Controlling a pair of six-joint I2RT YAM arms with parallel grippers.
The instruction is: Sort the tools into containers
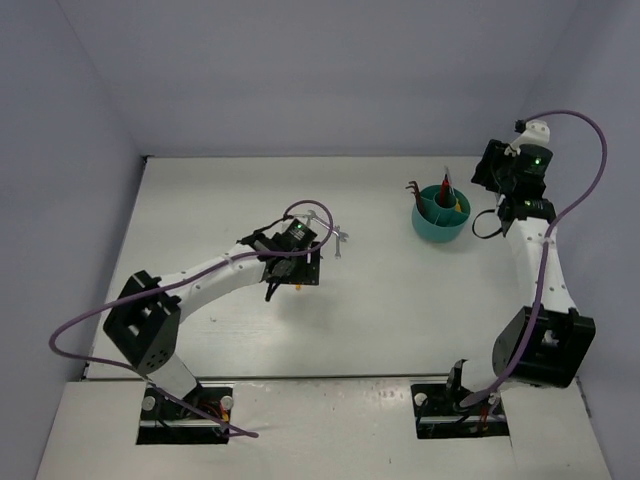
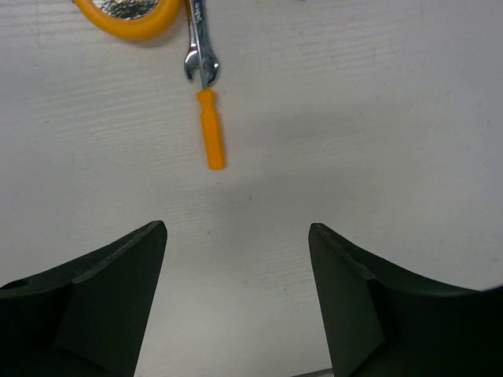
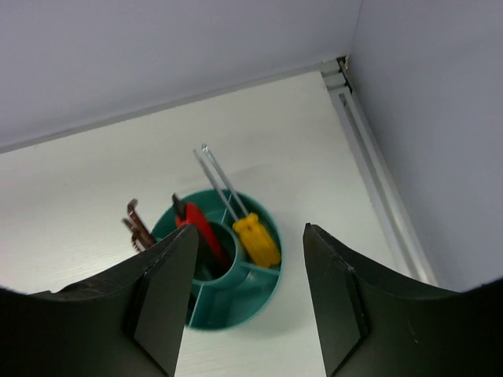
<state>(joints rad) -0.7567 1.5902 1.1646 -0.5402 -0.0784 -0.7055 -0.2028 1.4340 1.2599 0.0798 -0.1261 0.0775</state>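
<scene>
1. The left pincer (image 2: 237, 229) hung low over the white surface (image 2: 377, 118) with its jaws apart and nothing between them.
2. Ahead of it lay an orange-handled screwdriver (image 2: 211, 129), flat on the surface. The far end of its handle met the open mouth of a silver wrench (image 2: 200, 47), and a round yellow-orange tape measure (image 2: 134, 16) was just beside the wrench.
3. The right pincer (image 3: 249, 232) was above the teal cup (image 3: 259, 302) near the far right corner, also with its jaws apart and holding nothing.
4. In the cup stood a red-handled tool (image 3: 203, 232) and a yellow-handled screwdriver (image 3: 258, 239), in different compartments, with the shafts rising over the rim. A dark brownish tool (image 3: 135, 224) showed at the left side of the cup; whether it was inside could not be told.
5. Probably the sorting was partly done, and the three tools in front of the left pincer still waited.
6. Risk on the left: because the screwdriver touched the wrench, a grasp too far forward could catch both or push the wrench away. The handle was thin and flat on the surface, so it could roll out from the closing jaws.
7. Risk on the right: a move downward or sideways could strike the tall shafts and tip the cup, which looked light.
</scene>
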